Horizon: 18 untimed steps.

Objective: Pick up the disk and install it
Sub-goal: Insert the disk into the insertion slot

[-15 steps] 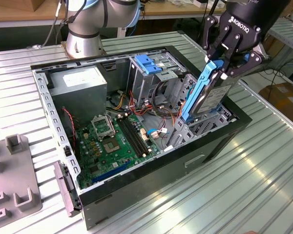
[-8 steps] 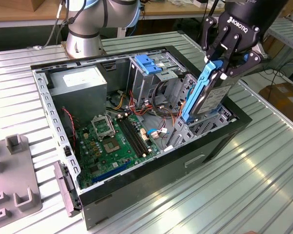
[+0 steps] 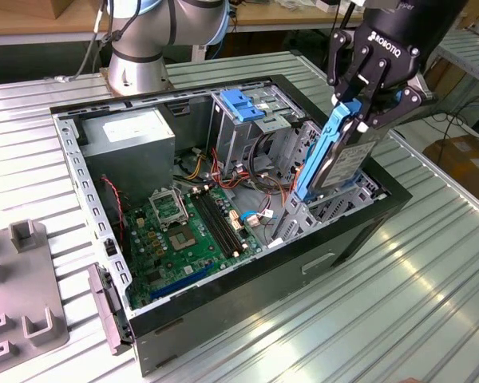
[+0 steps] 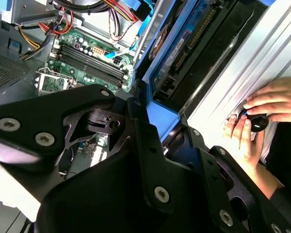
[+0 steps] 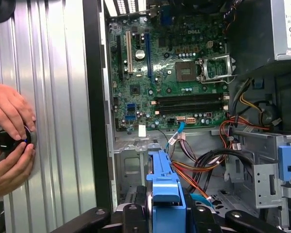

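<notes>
Blue-railed grey metal disk (image 3: 339, 163) is clamped, tilted, by the black gripper (image 3: 366, 112) over an open computer case (image 3: 359, 235); both wrist views add hands (image 5: 12, 114), seemingly on a knob (image 5: 7, 141).

Bright, even light is recorded in all views; by the reflections it is judged to fall from above. Strong streaked glare is noted on the ribbed table (image 3: 431, 271) in the exterior view. The inside of the computer case (image 3: 319, 255) is shaded under its walls. In the second wrist view the claw (image 4: 157, 119) is rendered dark and soft near the lens; the motherboard (image 4: 87, 53) is sharp.
</notes>
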Each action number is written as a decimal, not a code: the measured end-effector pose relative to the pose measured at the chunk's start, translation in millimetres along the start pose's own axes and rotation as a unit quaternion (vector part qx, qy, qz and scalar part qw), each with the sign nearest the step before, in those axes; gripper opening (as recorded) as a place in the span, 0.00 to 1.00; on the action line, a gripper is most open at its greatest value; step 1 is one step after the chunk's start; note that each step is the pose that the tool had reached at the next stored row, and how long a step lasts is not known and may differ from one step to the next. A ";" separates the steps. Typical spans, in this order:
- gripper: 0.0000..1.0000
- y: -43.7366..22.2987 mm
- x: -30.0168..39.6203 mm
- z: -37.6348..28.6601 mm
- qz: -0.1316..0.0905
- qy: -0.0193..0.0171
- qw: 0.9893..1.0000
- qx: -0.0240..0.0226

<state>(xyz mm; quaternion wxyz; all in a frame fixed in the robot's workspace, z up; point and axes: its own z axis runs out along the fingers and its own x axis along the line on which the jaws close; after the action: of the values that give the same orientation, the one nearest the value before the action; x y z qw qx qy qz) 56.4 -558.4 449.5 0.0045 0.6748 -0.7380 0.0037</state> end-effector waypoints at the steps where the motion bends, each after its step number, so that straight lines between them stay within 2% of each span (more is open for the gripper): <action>1: 0.37 0.0 0.0 0.8 0.000 0.000 1.000 0.000; 15: 0.37 -0.1 0.3 12.2 0.000 0.001 1.000 -0.003; 18: 0.37 -0.1 0.7 25.1 0.000 0.001 1.000 -0.007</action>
<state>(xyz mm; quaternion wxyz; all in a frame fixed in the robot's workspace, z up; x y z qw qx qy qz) 56.4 -559.4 424.4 0.0106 0.6748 -0.7379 -0.0008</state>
